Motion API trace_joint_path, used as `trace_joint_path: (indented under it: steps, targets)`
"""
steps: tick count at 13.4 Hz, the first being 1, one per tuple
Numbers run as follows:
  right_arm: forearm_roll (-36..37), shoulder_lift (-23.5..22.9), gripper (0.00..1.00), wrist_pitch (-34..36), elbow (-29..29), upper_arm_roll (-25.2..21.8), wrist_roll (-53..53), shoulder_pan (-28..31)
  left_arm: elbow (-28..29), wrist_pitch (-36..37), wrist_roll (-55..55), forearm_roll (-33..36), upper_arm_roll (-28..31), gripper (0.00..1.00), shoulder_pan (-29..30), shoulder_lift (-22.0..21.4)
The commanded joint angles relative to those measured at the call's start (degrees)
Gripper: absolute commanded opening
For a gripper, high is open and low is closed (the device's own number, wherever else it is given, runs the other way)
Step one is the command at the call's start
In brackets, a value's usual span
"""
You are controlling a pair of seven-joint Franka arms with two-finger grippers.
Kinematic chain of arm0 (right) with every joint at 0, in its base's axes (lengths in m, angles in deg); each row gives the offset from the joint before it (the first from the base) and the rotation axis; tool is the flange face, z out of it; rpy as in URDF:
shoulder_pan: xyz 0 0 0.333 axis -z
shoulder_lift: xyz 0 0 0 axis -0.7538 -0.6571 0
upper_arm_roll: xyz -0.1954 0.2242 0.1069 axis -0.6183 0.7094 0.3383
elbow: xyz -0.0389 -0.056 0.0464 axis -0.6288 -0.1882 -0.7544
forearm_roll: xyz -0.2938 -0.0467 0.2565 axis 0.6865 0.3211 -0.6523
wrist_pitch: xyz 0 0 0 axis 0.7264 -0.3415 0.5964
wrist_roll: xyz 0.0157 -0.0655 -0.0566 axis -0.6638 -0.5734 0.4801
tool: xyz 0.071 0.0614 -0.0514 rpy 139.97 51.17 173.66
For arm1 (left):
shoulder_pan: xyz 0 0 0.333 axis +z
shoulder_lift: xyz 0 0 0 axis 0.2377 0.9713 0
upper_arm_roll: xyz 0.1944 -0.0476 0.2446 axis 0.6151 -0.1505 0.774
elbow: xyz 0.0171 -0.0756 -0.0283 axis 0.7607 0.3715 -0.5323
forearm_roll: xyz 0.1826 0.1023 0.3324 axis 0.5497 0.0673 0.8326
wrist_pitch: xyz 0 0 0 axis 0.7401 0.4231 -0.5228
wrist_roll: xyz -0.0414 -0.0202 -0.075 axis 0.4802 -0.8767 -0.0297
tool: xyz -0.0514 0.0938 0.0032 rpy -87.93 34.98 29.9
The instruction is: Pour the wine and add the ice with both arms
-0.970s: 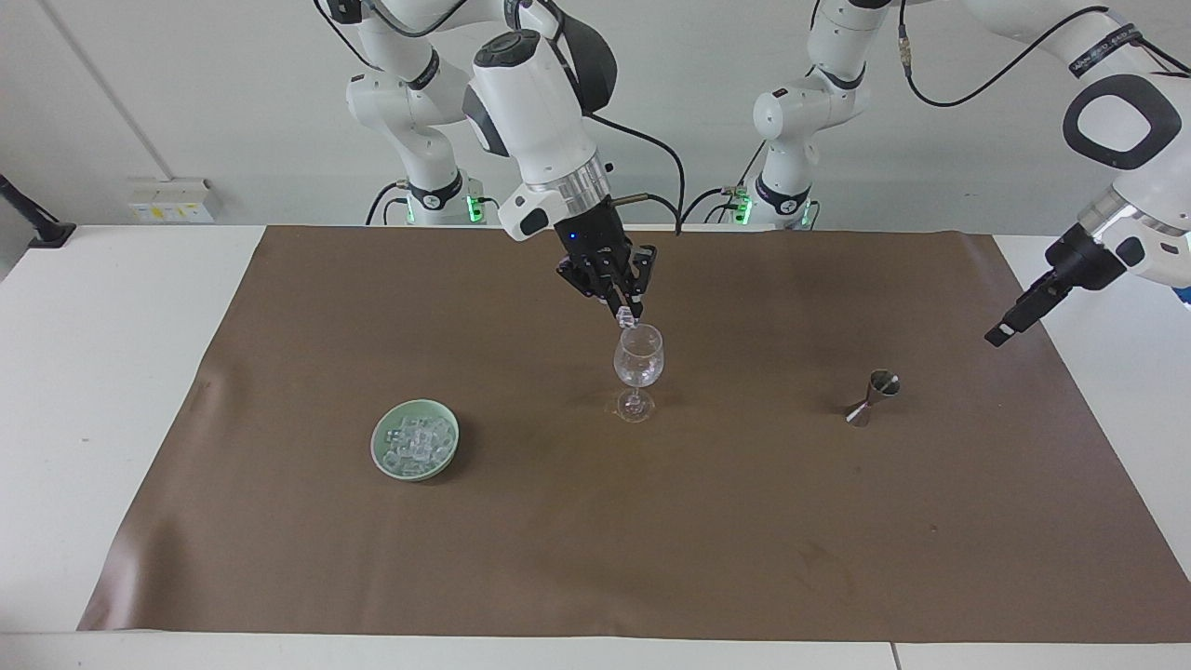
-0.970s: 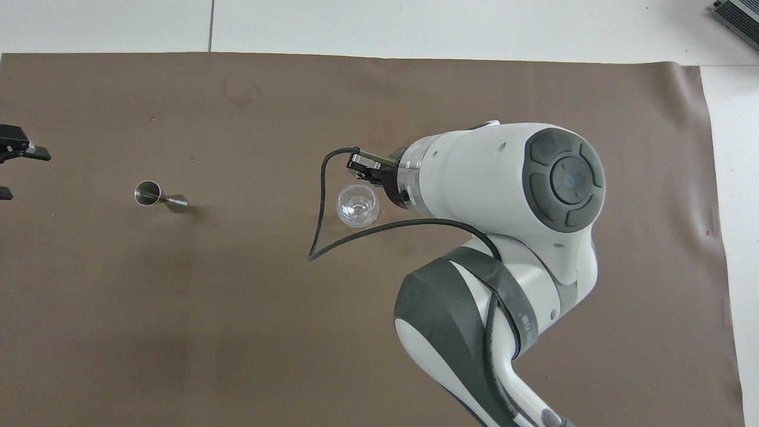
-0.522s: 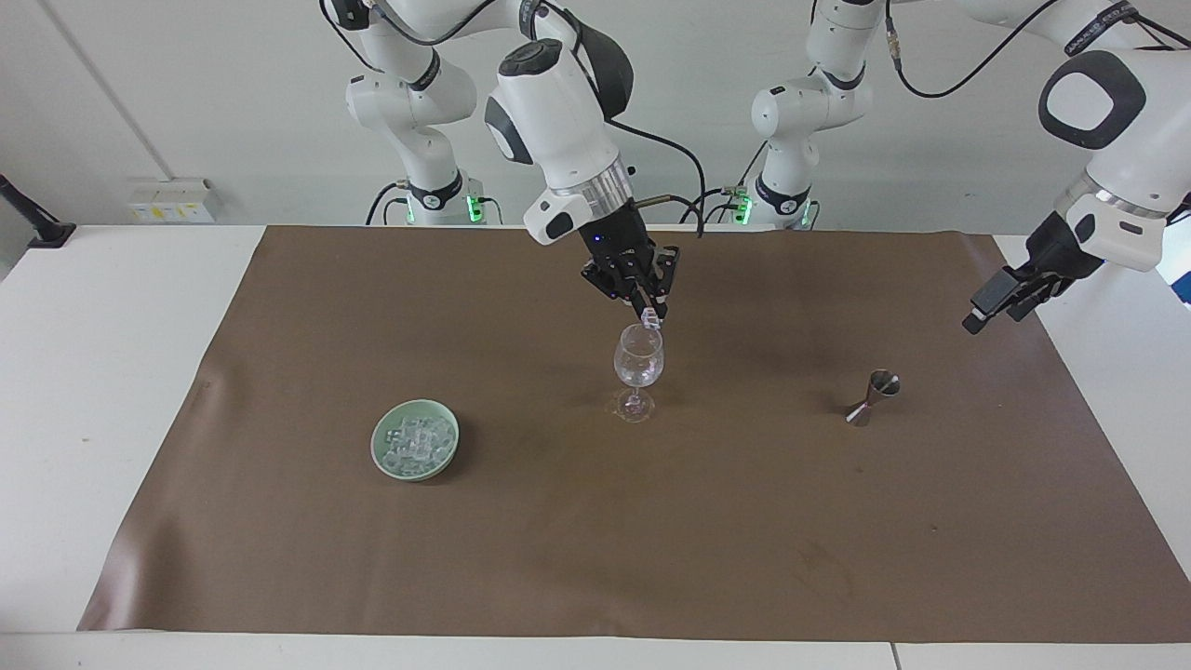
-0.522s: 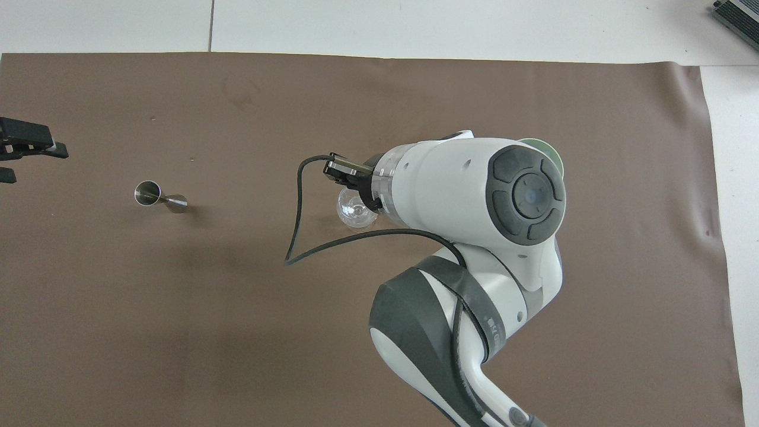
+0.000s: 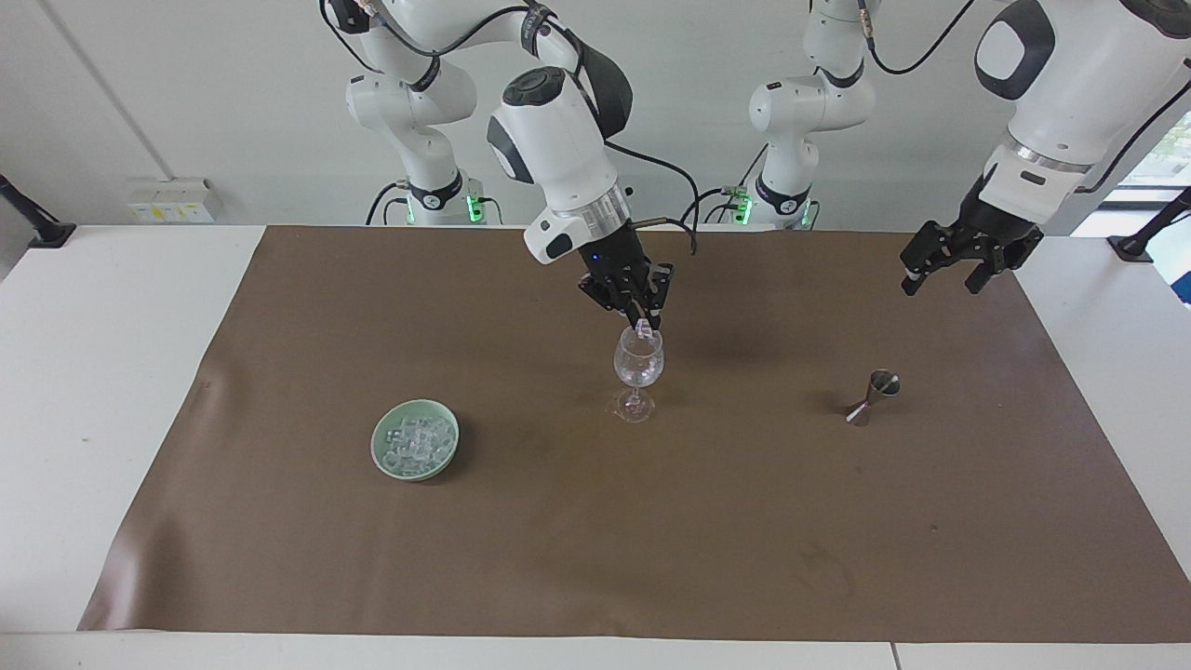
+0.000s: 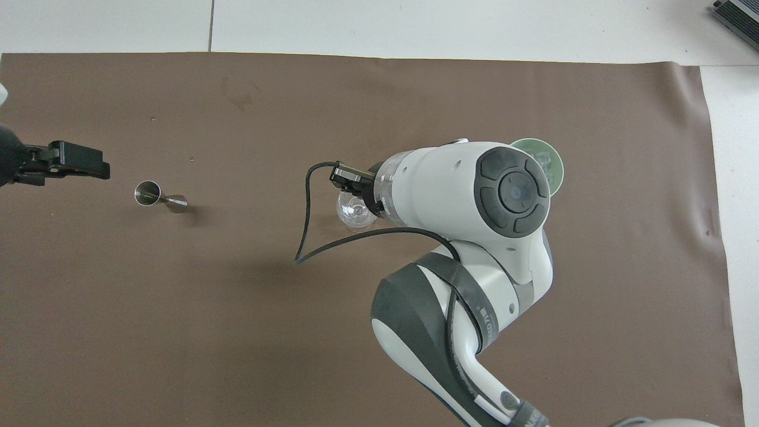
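Note:
A clear wine glass (image 5: 638, 368) stands upright mid-mat; it also shows in the overhead view (image 6: 354, 211). My right gripper (image 5: 642, 322) hangs just over its rim, shut on one clear ice cube (image 5: 644, 328). In the overhead view the right arm covers those fingers. The heap of ice (image 5: 415, 441) lies in a pale green dish (image 5: 380, 445) toward the right arm's end; the right arm half hides that dish (image 6: 552, 161) from above. My left gripper (image 5: 942, 277) is open and empty, up in the air over the mat's edge (image 6: 71, 167). A steel jigger (image 5: 872, 396) stands near it (image 6: 159, 197).
A brown mat (image 5: 595, 558) covers most of the white table (image 5: 112, 391). A black cable (image 6: 305, 225) loops from the right wrist beside the glass. No bottle shows in either view.
My left gripper has swung in from the table's end to over the mat's edge. My right gripper has shifted slightly, keeping the ice cube over the glass.

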Motion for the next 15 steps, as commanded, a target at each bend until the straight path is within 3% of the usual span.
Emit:
trace_joint_path:
  steps: [1, 5, 8, 15]
  targets:
    - [0.3, 0.3, 0.00, 0.0, -1.2, 0.4, -0.3, 0.7, 0.7, 3.1, -4.3, 3.2, 0.6, 1.00, -1.6, -1.7]
    - [0.4, 0.3, 0.00, -0.3, -1.8, 0.4, 0.1, 0.7, 1.0, 3.4, -4.1, 3.1, 0.6, 1.00, -1.0, -2.1]
    - [0.4, -0.3, 0.00, -0.7, -1.9, 0.4, 0.3, 0.7, -1.3, 9.7, -4.3, 3.2, 0.3, 1.00, -0.9, -3.2]
    - [0.4, -0.6, 0.00, -0.8, -2.5, 0.4, 0.2, 0.4, -0.9, 9.7, -4.3, 2.9, 0.4, 1.00, -1.1, -4.0]
